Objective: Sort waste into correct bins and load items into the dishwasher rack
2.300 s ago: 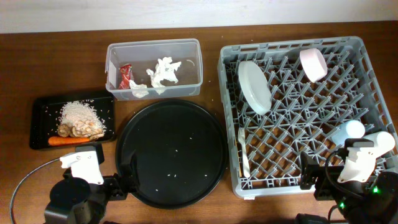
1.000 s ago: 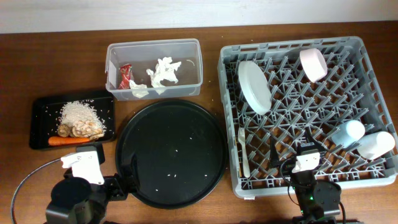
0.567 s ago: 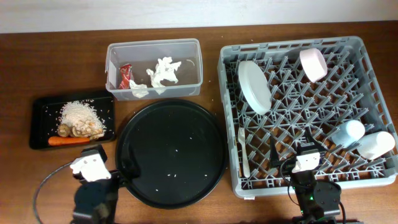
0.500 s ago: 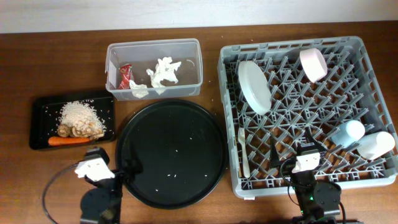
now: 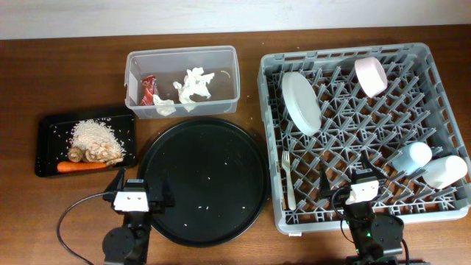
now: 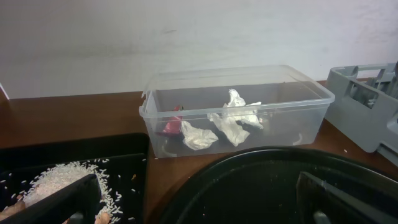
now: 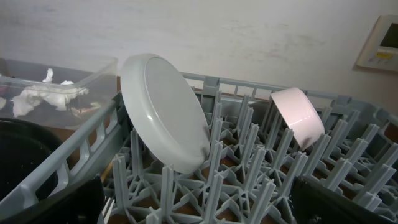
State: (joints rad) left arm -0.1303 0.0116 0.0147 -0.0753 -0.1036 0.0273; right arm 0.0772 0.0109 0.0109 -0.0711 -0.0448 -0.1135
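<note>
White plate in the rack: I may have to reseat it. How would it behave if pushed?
The white plate leans tilted against the pegs of the rack, so a push may well tip it over. Its smooth, glossy face looks slippery. It appears rigid, unlikely to flex.

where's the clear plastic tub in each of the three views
overhead: clear tub sits upper left of centre, behind the round black tray.
left wrist: the tub is at centre frame, beyond the tray's rim.
right wrist: the tub is at the far left edge, past the dishwasher rack wall.
shared landmark: the white tissues inside it show in all three views.
</note>
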